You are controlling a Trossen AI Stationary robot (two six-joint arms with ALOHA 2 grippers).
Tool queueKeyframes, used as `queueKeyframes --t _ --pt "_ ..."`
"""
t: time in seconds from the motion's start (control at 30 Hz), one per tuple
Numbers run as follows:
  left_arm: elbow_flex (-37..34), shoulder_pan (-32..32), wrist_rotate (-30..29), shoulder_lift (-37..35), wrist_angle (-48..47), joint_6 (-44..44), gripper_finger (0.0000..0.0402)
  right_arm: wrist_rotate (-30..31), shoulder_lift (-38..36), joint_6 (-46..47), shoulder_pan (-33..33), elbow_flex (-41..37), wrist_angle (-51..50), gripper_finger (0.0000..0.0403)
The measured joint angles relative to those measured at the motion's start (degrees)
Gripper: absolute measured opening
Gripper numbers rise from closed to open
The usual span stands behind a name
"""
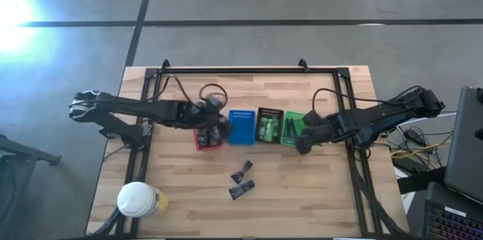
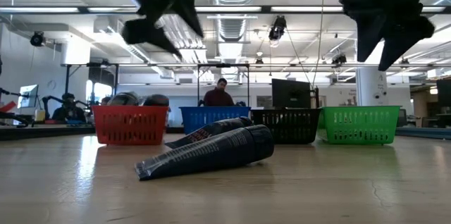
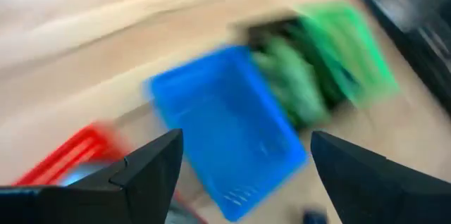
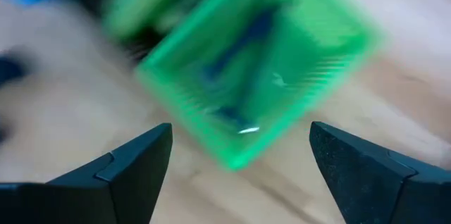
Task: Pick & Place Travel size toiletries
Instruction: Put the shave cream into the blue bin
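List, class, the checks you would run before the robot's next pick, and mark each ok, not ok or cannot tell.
1. Left claw open and empty: ok.
2. Right claw open and empty: ok.
3. Two dark tubes lying loose on the table, clear of both arms: ok.
4. Left claw over the red tray, not over the tubes: not ok for a pick.
5. Blue tray has room: ok.
6. Contents of the green tray: cannot tell exactly.

Overhead, table-level, two wrist views (close)
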Motion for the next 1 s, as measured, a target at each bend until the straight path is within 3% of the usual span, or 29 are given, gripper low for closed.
queueKeyframes --t 0.1,0.23,0.37,0.53,0.7,1.0 --pt "0.64 -3.15 8.47 0.12 4.68 18.18 0.0316 -5.26 0.07 -10.12 2.11 -1.38 9.75 0.0336" --pt "-0.17 -8.39 11.29 0.51 6.55 25.29 0.0316 -6.92 2.68 -20.91 5.02 -2.18 15.65 0.0340" --pt "-0.67 -10.35 9.09 3.13 6.40 20.27 0.0316 -6.87 5.76 -20.90 5.15 -2.00 13.60 0.0336" --pt "2.31 -11.44 8.72 11.85 6.42 15.98 0.0316 -8.44 7.74 -19.19 5.21 -1.19 12.30 0.0326" --pt "9.64 -11.38 13.80 22.55 3.82 9.81 0.0316 -9.48 8.17 -17.63 6.59 -0.14 9.42 0.0329" --pt "26.78 -13.52 11.20 37.72 -12.46 6.44 0.0317 -9.04 8.17 -11.24 10.55 0.00 5.83 0.0353"
